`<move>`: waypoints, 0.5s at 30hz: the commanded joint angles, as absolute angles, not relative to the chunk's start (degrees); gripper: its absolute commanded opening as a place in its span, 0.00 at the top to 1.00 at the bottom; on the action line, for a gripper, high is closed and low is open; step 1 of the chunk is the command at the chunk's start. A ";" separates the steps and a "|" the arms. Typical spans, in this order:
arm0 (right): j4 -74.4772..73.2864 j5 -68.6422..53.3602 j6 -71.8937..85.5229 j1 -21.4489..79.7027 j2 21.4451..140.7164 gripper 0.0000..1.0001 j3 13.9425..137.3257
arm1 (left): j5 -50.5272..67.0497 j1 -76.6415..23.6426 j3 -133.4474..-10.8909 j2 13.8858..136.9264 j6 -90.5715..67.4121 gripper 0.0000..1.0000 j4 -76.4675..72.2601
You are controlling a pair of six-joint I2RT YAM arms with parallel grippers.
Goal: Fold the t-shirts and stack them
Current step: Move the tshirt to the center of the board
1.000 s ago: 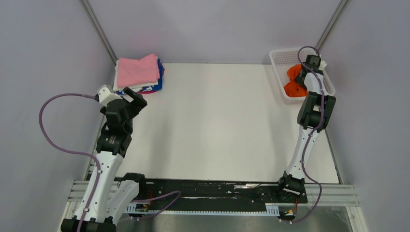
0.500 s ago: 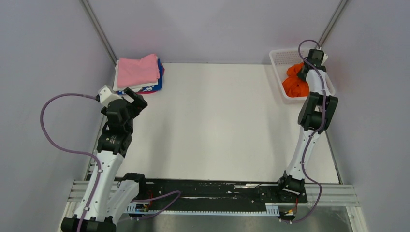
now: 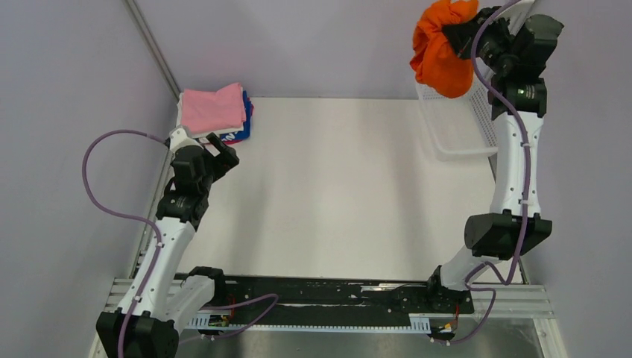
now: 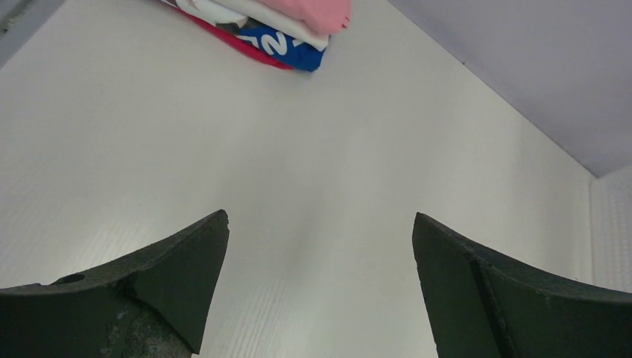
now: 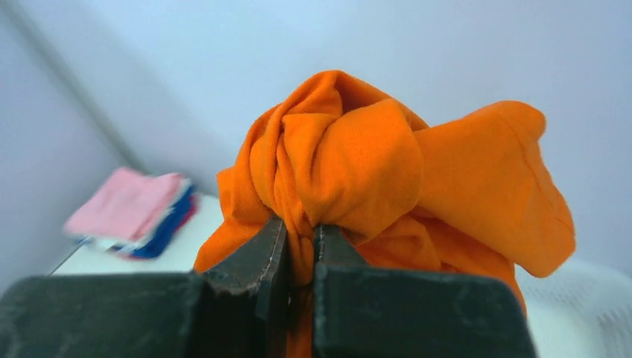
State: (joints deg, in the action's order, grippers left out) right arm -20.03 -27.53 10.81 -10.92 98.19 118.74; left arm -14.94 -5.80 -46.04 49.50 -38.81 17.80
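A crumpled orange t-shirt [image 3: 441, 45] hangs high above the basket, bunched in my right gripper [image 3: 463, 33], which is shut on a fold of it [image 5: 335, 164]. A stack of folded t-shirts [image 3: 215, 112], pink on top over white and blue, lies at the table's far left corner; the same stack [image 4: 276, 22] shows at the top of the left wrist view. My left gripper [image 3: 223, 153] hovers over the table near that stack, its jaws wide open with only bare table between them [image 4: 320, 246].
A white mesh basket [image 3: 454, 127] stands at the table's far right, below the lifted shirt. Grey walls close in on the back and both sides. The white table [image 3: 335, 186] spreads between the two arms.
My right gripper closed on the orange shirt in the basket and lifted it high out of it. The left arm shifted slightly forward and right, still open.
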 commanded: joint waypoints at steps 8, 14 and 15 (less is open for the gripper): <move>-15.02 -65.74 4.14 8.75 92.47 0.99 105.10 | -5.24 -5.80 -50.39 53.00 -36.77 0.00 17.41; -13.48 -45.18 -10.14 9.38 82.89 0.58 78.43 | -7.15 -5.81 -51.13 53.28 -36.81 0.00 21.47; -11.70 -36.86 -8.83 9.13 81.17 0.45 74.99 | -7.63 -5.81 -51.32 53.53 -36.82 0.00 23.16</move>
